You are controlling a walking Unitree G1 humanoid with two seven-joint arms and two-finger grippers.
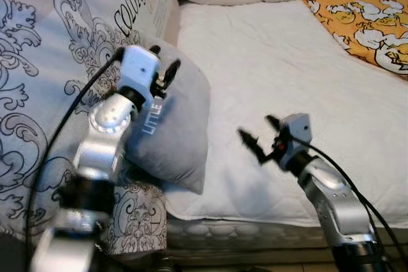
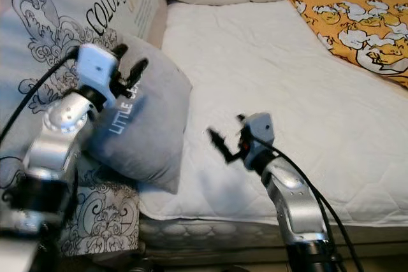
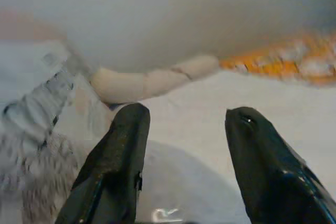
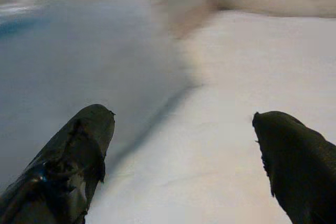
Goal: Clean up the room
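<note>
Soft, even light is falling across the white mattress [image 1: 287, 81], leaving no glare and no hard-edged shadows. A dim shadow is lying under the grey pillow [image 1: 175, 125] along the mattress's left edge, and the gap below the mattress's near edge is reading darker. Both head views are staying fairly sharp, though the right gripper [image 1: 255, 135] is smearing slightly. The left wrist view is blurring heavily: the orange blanket [image 3: 283, 61] is streaking sideways. The right wrist view is washing out, with its far background out of focus and pale.
</note>
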